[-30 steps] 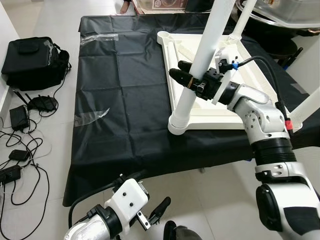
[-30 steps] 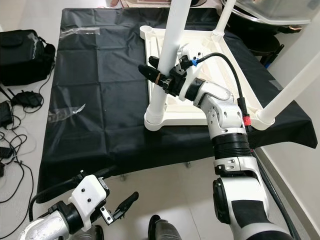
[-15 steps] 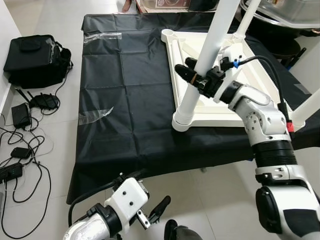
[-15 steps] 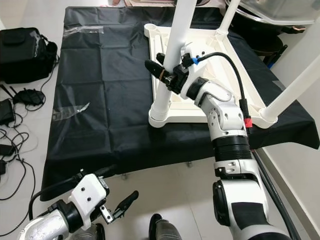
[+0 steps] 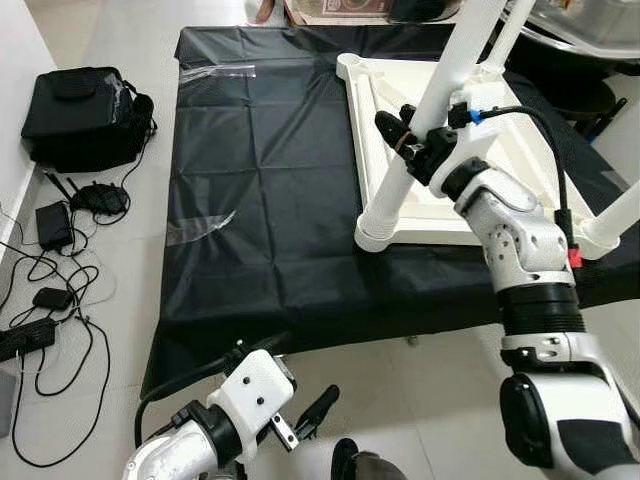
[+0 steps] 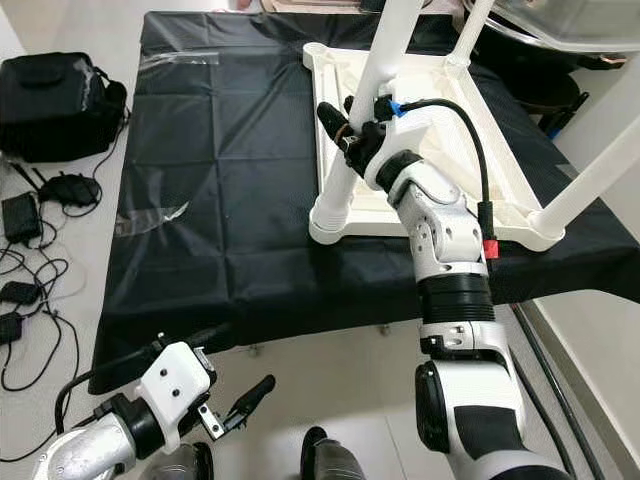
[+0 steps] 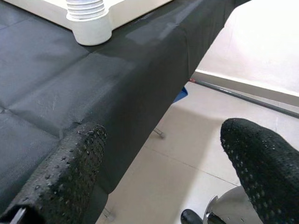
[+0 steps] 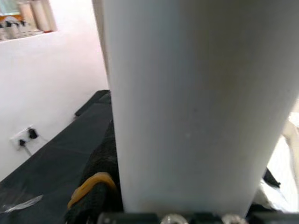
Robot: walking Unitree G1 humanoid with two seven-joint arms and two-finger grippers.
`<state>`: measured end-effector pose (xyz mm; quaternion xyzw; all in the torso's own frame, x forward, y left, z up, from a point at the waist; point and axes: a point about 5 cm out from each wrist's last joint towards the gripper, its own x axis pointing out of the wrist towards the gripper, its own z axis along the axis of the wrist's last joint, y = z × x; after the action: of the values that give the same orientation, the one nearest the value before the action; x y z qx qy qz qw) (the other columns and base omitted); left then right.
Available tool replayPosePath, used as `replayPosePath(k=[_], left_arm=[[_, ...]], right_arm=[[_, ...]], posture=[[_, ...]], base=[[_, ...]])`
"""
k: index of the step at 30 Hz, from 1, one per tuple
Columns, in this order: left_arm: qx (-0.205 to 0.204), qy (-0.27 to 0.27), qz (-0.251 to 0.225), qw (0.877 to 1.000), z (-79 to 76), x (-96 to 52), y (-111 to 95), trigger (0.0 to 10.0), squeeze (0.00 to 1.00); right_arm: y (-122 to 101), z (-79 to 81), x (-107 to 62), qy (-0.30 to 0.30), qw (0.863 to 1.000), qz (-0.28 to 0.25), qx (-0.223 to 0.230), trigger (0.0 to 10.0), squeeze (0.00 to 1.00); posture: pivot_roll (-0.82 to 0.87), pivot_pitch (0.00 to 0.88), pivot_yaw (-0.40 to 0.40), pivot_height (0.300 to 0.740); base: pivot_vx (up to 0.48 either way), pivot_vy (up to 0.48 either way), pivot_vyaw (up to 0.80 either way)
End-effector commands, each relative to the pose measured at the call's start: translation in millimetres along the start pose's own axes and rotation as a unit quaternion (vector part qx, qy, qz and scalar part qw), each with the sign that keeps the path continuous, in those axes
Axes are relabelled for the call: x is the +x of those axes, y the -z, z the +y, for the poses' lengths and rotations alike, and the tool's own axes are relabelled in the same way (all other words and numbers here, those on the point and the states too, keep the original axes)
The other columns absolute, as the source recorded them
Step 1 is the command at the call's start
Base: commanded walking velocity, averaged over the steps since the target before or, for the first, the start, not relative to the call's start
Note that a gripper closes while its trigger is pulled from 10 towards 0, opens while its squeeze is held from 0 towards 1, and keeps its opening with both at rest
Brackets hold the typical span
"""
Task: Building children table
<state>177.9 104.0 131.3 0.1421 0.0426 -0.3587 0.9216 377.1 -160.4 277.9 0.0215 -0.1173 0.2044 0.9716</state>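
Note:
A white children's table [image 5: 500,165] lies upside down on a black cloth [image 5: 270,200], its legs pointing up. My right gripper [image 5: 400,135] is shut on the near-left leg [image 5: 392,195], a hand's width above the leg's base. The right wrist view has that white leg [image 8: 196,107] pressed close against one black finger [image 8: 93,191]. Another leg [image 5: 505,40] rises at the far side and a third [image 5: 620,215] at the right edge. At table height, in front of the cloth's near edge, my left gripper [image 5: 310,415] hangs open and holds nothing, its fingers [image 7: 60,177] spread wide.
A black bag [image 5: 85,100] and several chargers with cables [image 5: 50,260] lie on the tiled floor to the left. Strips of clear tape [image 5: 200,228] stick to the cloth. A grey bin [image 5: 590,20] overhangs the far right corner.
The whole picture has shifted right, so the camera moved. My right gripper stays shut on the leg, with its fingers now angled more toward the far side. The left arm hangs as before.

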Motion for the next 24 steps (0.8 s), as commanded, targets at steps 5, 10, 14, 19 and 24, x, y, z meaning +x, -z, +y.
replayPosePath(k=[5, 10, 14, 19, 24], left_arm=[[0.001, 0.001, 0.012, 1.000, 3.1, -1.4, 5.0, 10.0, 0.00], [0.004, 0.001, 0.012, 1.000, 4.3, -1.1, 5.0, 10.0, 0.00], [0.004, -0.001, 0.012, 1.000, 5.3, -1.1, 5.2, 10.0, 0.00], [0.005, -0.001, 0.011, 1.000, 5.6, -0.8, 4.8, 10.0, 0.00], [0.004, -0.001, 0.011, 1.000, 5.7, -0.5, 4.6, 10.0, 0.00]], right_arm=[[30.4, -11.2, -11.3, 0.106, 0.992, 0.061, -0.037, 0.0, 0.00], [32.7, -7.7, -12.2, 0.157, 0.985, 0.063, -0.032, 0.0, 0.00], [33.4, -1.4, -12.1, 0.191, 0.978, 0.065, -0.051, 0.0, 0.00], [36.7, 1.0, -13.0, 0.247, 0.965, 0.076, -0.046, 0.0, 0.00], [37.7, -4.2, -12.8, 0.303, 0.949, 0.079, -0.024, 3.9, 0.00]], posture=[[0.15, 0.251, -0.095, 0.740], [0.15, 0.252, -0.096, 0.740], [0.14, 0.255, -0.094, 0.740], [0.14, 0.256, -0.094, 0.740], [0.14, 0.255, -0.096, 0.740]], base=[[0.000, 0.000, 0.00], [0.000, 0.000, 0.00], [0.000, 0.000, 0.00], [0.000, 0.000, 0.00], [0.000, 0.000, 0.00]])
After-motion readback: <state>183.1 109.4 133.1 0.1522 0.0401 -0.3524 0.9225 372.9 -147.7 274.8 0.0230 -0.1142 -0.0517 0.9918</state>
